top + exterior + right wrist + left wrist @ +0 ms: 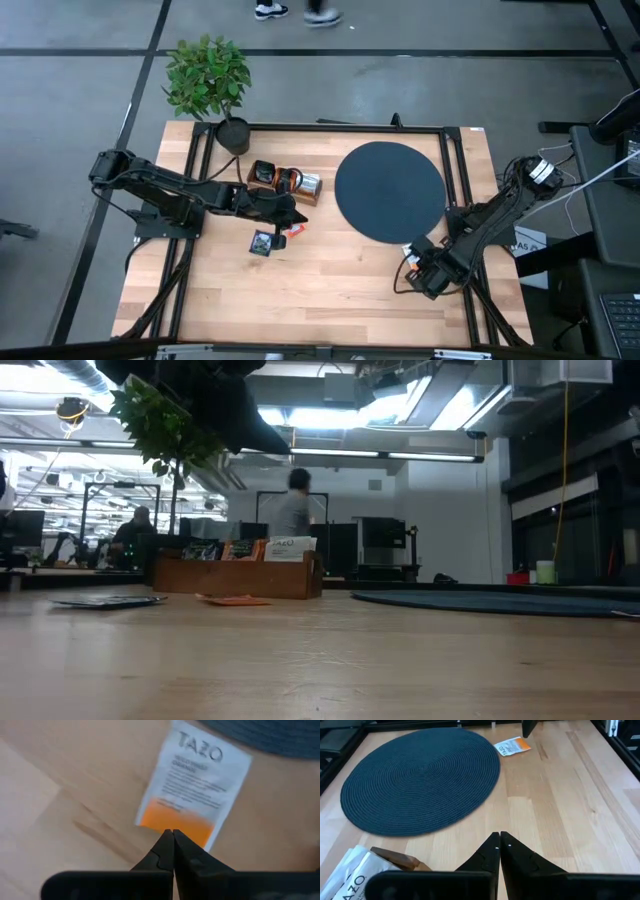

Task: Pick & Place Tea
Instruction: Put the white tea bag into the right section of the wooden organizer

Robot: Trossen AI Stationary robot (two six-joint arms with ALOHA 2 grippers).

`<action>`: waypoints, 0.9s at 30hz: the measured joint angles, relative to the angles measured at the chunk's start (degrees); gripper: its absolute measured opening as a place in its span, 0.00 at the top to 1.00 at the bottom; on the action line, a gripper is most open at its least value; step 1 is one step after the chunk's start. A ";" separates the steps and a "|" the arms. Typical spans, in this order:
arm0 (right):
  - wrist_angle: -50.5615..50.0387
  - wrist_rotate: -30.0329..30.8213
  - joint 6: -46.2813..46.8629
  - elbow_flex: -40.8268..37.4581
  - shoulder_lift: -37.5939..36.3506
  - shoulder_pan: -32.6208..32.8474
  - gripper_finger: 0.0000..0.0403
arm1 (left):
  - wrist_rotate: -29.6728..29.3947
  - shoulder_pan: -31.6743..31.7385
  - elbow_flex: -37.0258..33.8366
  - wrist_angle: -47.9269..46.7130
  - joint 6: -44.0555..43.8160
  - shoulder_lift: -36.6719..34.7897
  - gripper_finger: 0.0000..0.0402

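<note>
White-and-orange sachet (194, 790) lies flat on the table (340, 290), just ahead of the right gripper (173, 836), one edge beside the black round mat (390, 190). Print reads "TAZO"; smaller lines below unreadable. Right gripper's fingers are pressed together, tips over the sachet's orange band, gripping nothing. Left gripper (499, 840) is also closed and empty, beside the wooden tray (285, 183). Tray holds upright sachets: dark-green ones, red-orange ones, a white one (291, 547) at the mat-side end. Two loose sachets sit on the table near the left gripper: a dark one with green (262, 243) and a red-orange one (294, 231). Potted plant (208, 80) stands beyond the tray.
</note>
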 joint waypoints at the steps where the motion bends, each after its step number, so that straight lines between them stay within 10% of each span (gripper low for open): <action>1: 0.13 -0.56 0.26 -0.38 0.31 -0.01 1.00 | 0.00 0.00 0.00 -0.02 -0.02 0.00 0.98; 27: 5.72 0.24 -3.97 -2.74 5.83 0.01 1.00 | -0.02 0.00 0.00 -0.02 -1.53 0.00 0.97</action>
